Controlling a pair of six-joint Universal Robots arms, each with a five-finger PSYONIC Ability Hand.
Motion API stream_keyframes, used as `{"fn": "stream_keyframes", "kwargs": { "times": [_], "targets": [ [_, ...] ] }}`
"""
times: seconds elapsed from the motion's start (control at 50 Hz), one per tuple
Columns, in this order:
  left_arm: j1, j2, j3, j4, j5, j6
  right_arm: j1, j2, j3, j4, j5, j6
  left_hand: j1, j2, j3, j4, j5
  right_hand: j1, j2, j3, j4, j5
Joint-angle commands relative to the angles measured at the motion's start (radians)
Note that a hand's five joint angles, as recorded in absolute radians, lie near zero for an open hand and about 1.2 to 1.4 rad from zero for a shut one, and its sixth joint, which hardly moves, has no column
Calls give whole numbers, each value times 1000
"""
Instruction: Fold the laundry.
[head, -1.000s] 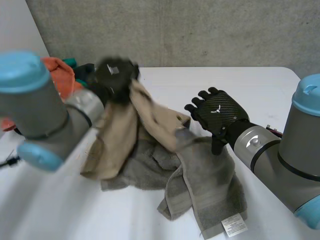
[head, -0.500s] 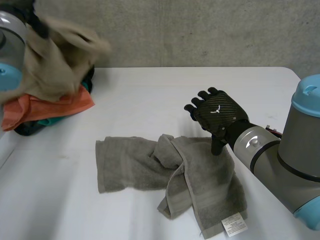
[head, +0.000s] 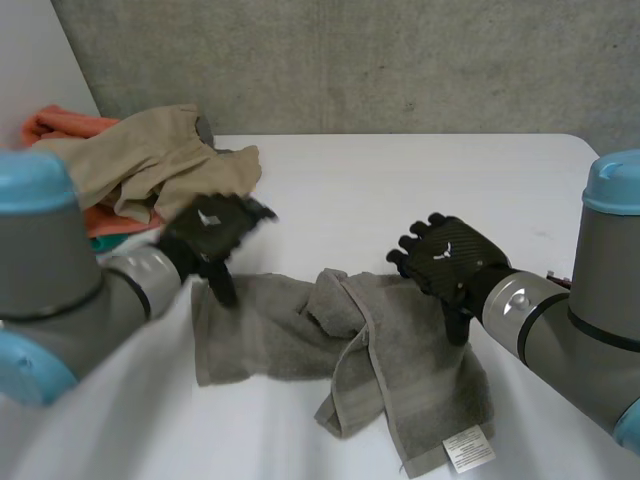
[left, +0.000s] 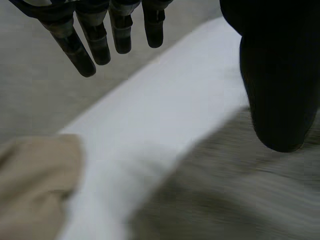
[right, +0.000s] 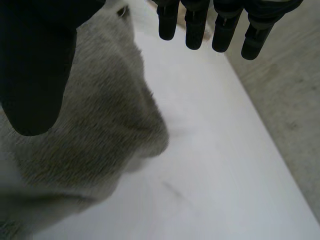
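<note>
White table (head: 400, 180), concrete wall behind: the grey towel (head: 400, 370) lies crumpled mid-table, one side doubled over. The left hand (head: 212, 228) hovers at its left edge and the right hand (head: 445, 260) over its right half, both with fingers straight and empty. Neither seems to touch it, though blur leaves that unsure. Pinching the bunched ridge instead of a corner could twist the layers together.

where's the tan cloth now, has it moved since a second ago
Yes. The tan cloth has gone from over the grey towel, which stayed put, to the far left, onto the orange cloth; the left hand has let it go.
</note>
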Motion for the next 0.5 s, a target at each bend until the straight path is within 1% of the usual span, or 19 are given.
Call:
{"fn": "stream_keyframes", "kwargs": {
  "times": [0.02, 0.04, 0.08, 0.16, 0.28, 0.3, 0.32, 0.36, 0.38, 0.4, 0.42, 0.44, 0.46, 0.5],
  "targets": [
    [-95, -110, -17, 50, -37, 14, -10, 40, 22, 14, 11, 28, -3, -19, -25, -17, -44, -44, -30, -29, -28, -38],
    [-101, -124, -8, 55, -44, 19, -10, 45, 27, 3, 11, 36, -9, -25, -31, -23, -50, -44, -30, -29, -28, -38],
    [-114, -167, 24, 70, -58, 28, -15, 59, 42, -42, 15, 67, -12, -28, -34, -26, -53, 41, 55, 56, 57, 47],
    [-143, -246, 93, 75, -48, 36, -21, 72, 73, -103, 32, 134, -6, -22, -28, -20, -47, 47, 61, 62, 63, 53],
    [-207, -336, 189, 72, -60, 41, -15, 106, 99, -184, 47, 214, 18, 1, -4, 4, -23, 56, 70, 71, 72, 62],
    [-227, -352, 224, 67, -76, 45, -12, 120, 97, -201, 52, 226, 58, 42, 36, 44, 17, 146, 160, 161, 162, 152],
    [-236, -359, 238, 64, -87, 42, -10, 126, 96, -210, 55, 229, 128, 112, 107, 114, 87, 266, 280, 281, 282, 272],
    [-253, -365, 262, 67, -115, 41, -6, 138, 90, -223, 60, 229, 354, 337, 332, 340, 313, 601, 614, 615, 616, 606],
    [-267, -372, 290, 73, -141, 38, 0, 151, 75, -233, 61, 223, 721, 705, 700, 707, 680, 951, 965, 966, 967, 956],
    [-273, -374, 307, 78, -152, 41, 4, 155, 64, -238, 63, 219, 902, 886, 881, 888, 861, 1112, 1125, 1126, 1127, 1117],
    [-279, -377, 323, 82, -165, 42, 8, 161, 50, -241, 63, 213, 1073, 1056, 1051, 1059, 1032, 1177, 1191, 1192, 1193, 1183],
    [-282, -382, 342, 90, -178, 44, 10, 167, 35, -244, 66, 206, 1208, 1191, 1186, 1194, 1167, 1178, 1192, 1193, 1194, 1184],
    [-287, -383, 383, 101, -216, 44, 13, 175, -7, -255, 73, 190, 1209, 1193, 1187, 1195, 1168, 1178, 1192, 1193, 1194, 1184],
    [-284, -380, 425, 109, -264, 42, 13, 177, -51, -275, 90, 180, 1209, 1193, 1187, 1195, 1168, 1178, 1192, 1193, 1194, 1184]
  ]
}}
